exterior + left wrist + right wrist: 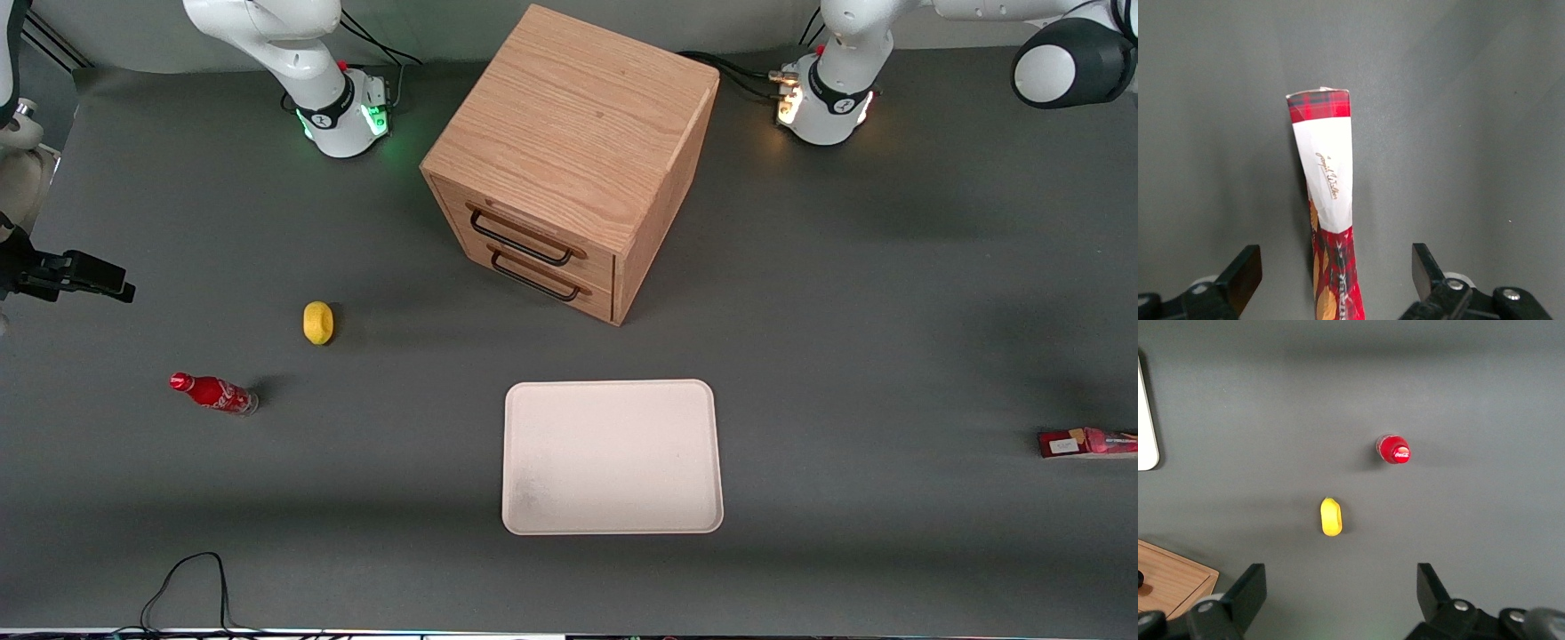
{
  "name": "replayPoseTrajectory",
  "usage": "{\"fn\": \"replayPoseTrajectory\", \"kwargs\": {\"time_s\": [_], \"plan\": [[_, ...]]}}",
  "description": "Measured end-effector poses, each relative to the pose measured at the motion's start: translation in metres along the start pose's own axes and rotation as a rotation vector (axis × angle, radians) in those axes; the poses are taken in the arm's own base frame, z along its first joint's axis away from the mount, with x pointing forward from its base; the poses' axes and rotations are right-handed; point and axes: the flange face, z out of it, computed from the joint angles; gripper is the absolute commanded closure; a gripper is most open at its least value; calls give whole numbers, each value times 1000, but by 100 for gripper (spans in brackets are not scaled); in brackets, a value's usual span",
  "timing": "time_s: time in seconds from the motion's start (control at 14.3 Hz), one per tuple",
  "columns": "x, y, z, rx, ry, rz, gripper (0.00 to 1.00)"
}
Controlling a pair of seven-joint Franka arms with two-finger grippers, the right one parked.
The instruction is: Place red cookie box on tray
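The red cookie box (1086,442) lies flat on the grey table at the working arm's end, partly cut off by the edge of the front view. In the left wrist view it is a long dark-red carton (1328,167) with a white patch and orange print. My gripper (1336,270) is open above it, with one finger (1245,273) on each side of the carton and a wide gap to both. The gripper does not show in the front view. The cream-white tray (612,458) lies empty in front of the drawer cabinet, nearer to the front camera.
A wooden drawer cabinet (569,160) with two closed drawers stands mid-table. A yellow lemon (317,322) and a small red Coca-Cola bottle (213,393) lie toward the parked arm's end. A black cable (187,578) loops at the table's near edge.
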Motion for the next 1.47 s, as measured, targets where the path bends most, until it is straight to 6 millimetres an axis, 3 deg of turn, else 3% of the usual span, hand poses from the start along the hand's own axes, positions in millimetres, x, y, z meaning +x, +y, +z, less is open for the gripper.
{"fn": "replayPoseTrajectory", "kwargs": {"time_s": [0.56, 0.7, 0.77, 1.05, 1.12, 1.47], "plan": [[-4, -5, 31, 33, -20, 3, 3], [-6, -5, 34, 39, -22, 5, 15], [-6, -5, 34, 40, -21, 6, 25], [-4, -6, 34, 49, -7, 14, 87], [-4, -6, 34, 50, -4, 16, 94], [-4, -6, 34, 53, 1, 20, 100]]}}
